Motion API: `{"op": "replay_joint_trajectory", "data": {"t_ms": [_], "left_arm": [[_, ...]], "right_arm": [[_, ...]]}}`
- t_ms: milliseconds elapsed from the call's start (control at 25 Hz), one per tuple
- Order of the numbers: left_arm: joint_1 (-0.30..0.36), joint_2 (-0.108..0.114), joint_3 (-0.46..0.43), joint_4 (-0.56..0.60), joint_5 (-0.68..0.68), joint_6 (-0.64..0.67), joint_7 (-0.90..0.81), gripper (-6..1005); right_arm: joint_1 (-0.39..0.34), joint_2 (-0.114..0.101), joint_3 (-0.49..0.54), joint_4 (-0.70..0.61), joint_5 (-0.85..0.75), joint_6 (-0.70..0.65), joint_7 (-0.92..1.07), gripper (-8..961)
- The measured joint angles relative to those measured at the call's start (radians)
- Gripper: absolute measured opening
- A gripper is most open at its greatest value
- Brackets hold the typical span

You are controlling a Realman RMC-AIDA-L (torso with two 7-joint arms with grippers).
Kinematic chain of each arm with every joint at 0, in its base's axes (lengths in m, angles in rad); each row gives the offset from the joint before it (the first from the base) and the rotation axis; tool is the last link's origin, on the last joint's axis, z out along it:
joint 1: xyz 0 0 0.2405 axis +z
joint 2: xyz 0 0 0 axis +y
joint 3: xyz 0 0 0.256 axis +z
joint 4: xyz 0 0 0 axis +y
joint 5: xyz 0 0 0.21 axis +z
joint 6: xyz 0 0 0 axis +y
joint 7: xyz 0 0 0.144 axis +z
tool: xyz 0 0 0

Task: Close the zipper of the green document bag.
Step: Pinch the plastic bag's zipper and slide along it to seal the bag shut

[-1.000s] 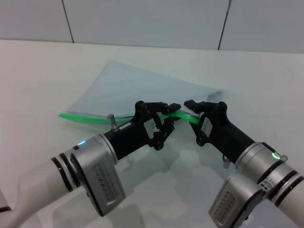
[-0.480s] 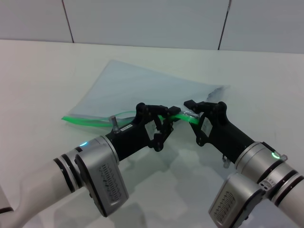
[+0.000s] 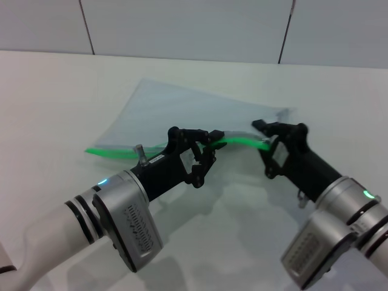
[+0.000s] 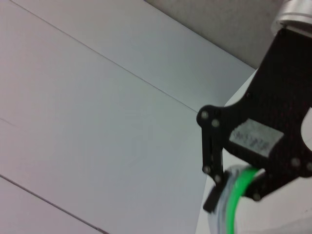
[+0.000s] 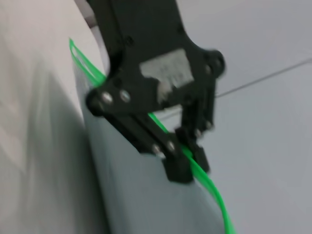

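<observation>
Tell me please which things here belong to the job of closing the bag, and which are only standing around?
Belong to the job:
- green document bag
- zipper, its green strip
- left gripper, shut on the zipper strip
- right gripper, shut on the zipper near the bag's corner

Only around:
- white table
- wall panels behind

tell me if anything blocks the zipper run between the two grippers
Nothing visible does. The zipper spans bare and raised between the left gripper, shut on it, and the right gripper, shut on its end, on the green document bag.
</observation>
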Motion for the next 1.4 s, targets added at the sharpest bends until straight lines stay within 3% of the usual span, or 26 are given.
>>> {"op": "replay_joint_trajectory", "data": {"t_ms": [240, 560, 1400], "left_arm": [[0.011, 0.001, -0.021, 0.001, 0.000, 0.000, 0.001, 97], [0.018, 0.003, -0.038, 0.001, 0.000, 0.000, 0.001, 106], [0.053, 0.005, -0.144, 0.004, -0.001, 0.011, 0.017, 131]], "right_arm": [[-0.004, -0.001, 0.017, 0.090, 0.005, -0.064, 0.106, 52], [-0.020, -0.003, 0.114, 0.166, 0.007, -0.089, 0.163, 52], [-0.068, -0.001, 0.254, 0.256, 0.006, -0.147, 0.190, 60]]}}
